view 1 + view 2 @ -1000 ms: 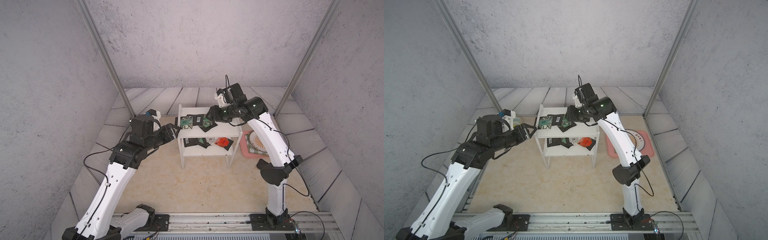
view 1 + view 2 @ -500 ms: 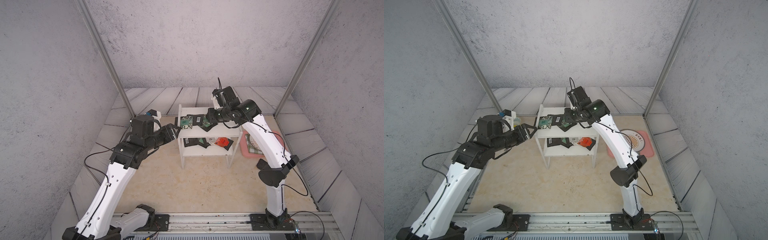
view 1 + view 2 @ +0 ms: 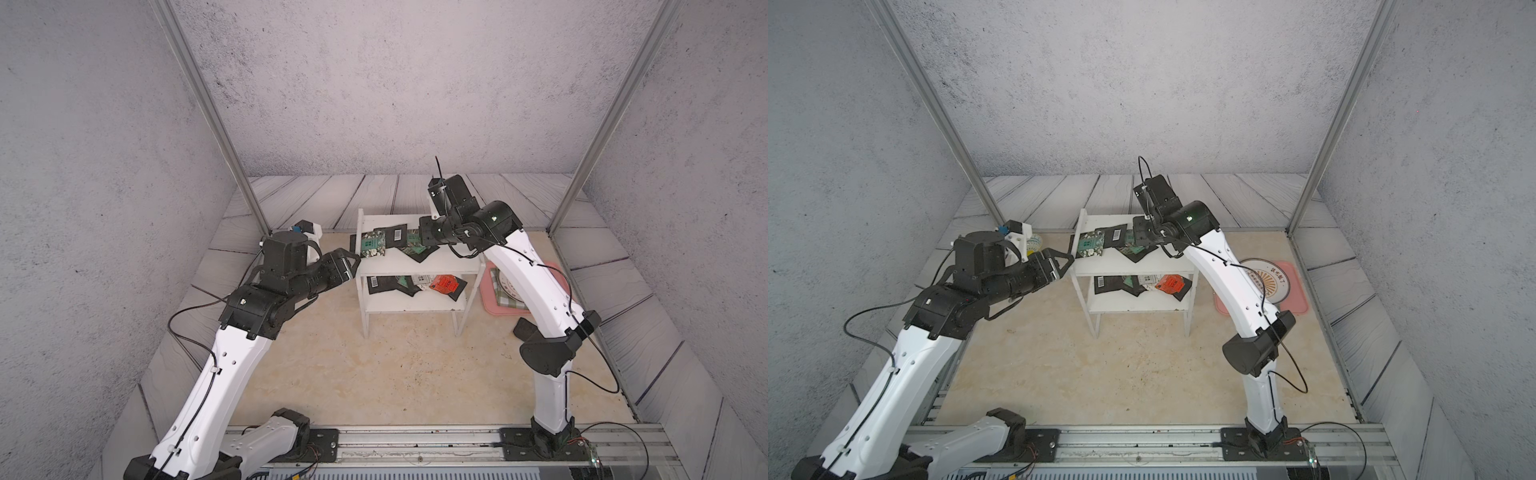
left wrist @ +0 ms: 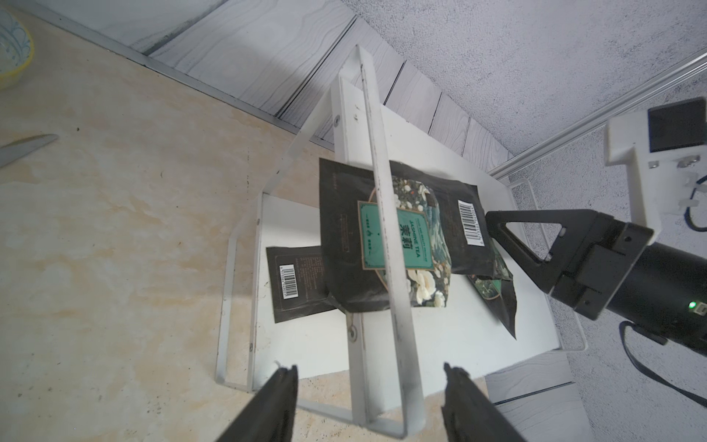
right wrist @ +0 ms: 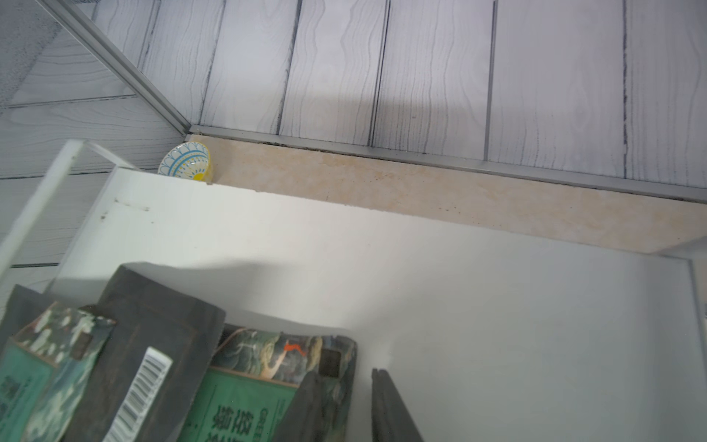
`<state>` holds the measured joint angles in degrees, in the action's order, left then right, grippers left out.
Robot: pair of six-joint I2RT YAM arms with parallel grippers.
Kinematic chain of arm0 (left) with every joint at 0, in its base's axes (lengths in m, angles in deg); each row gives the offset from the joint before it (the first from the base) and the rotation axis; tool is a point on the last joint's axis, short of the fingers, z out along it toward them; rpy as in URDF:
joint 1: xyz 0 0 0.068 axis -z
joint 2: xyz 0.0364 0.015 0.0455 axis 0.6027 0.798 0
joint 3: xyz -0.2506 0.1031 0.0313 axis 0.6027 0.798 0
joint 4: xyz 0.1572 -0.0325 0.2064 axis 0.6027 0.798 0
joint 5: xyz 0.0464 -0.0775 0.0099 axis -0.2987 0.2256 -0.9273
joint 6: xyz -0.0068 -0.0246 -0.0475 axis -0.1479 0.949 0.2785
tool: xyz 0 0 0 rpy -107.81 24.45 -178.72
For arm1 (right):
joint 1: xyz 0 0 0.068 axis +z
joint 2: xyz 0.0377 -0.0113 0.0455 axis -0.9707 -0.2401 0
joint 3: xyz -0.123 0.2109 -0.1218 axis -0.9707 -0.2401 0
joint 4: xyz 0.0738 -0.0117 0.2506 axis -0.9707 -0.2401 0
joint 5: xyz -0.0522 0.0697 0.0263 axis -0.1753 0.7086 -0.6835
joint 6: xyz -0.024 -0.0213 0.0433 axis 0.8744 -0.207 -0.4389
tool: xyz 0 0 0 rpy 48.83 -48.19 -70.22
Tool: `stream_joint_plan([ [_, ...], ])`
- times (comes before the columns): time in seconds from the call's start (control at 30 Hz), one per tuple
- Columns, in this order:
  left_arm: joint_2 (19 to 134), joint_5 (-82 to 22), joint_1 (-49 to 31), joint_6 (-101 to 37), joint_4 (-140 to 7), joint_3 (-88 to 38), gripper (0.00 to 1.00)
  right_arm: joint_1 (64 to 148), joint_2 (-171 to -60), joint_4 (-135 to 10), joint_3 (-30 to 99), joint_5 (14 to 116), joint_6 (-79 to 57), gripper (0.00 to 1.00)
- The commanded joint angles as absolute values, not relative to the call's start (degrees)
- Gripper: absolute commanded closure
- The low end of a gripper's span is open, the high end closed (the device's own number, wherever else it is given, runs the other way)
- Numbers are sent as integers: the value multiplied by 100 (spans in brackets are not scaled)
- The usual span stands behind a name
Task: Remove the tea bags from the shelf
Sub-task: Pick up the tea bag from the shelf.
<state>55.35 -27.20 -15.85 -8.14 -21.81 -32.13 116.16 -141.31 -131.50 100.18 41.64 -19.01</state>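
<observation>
Fingers [image 5: 384, 402] of the right gripper [image 5: 346, 373] stand narrow, with a slim gap between them, at the middle of the shelf's [image 3: 395, 266] top board. The edge of a green tea bag [image 5: 248, 382] sits in that gap, one finger in front of its corner and the other over bare board, and I cannot tell whether they pinch it. That bag lies flat, partly tucked under a black barcode tea bag [image 5: 145, 344] that overlaps it from the shelf's left end. So the green bag stretches from the fingertips toward that left end, and the free way out looks to be toward the shelf's right end, where the pink tray [image 3: 1304, 299] lies just beside the legs. The bag is somewhat longer than it is wide. The right arm is plainly the nearer one. The left gripper [image 4: 369, 371] hangs just outside the shelf's left side rail with its fingers [image 4: 279, 402] wide and empty, nearest to the jasmine tea bag [image 4: 394, 245] that pokes out past that rail. More tea bags [image 3: 386, 284], one of them red [image 3: 446, 284], lie on the shelf's lower board. My guess is the lift wants to be slow — the barcode bag resting on top may drag along.
</observation>
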Motion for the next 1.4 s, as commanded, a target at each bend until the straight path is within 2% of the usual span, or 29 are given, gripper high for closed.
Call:
stream_joint_plan([
  [0.0, 5453, -2698, -1624, -827, -2238, -3175, 35, 11579, -14077, -14221, 9889, 3851, -1777, 73],
  [0.7, 5376, -2663, -1623, -832, -2191, -3168, 35, 11509, -13834, -14531, 10087, 3270, -1431, 63],
  [0.93, 5407, -2619, -1623, -790, -2234, -3156, 35, 11506, -13718, -14448, 10232, 3635, -1342, 59],
  [1.37, 5411, -2584, -1623, -801, -2265, -3150, 35, 11750, -13483, -14073, 10345, 4364, -1009, 37],
])
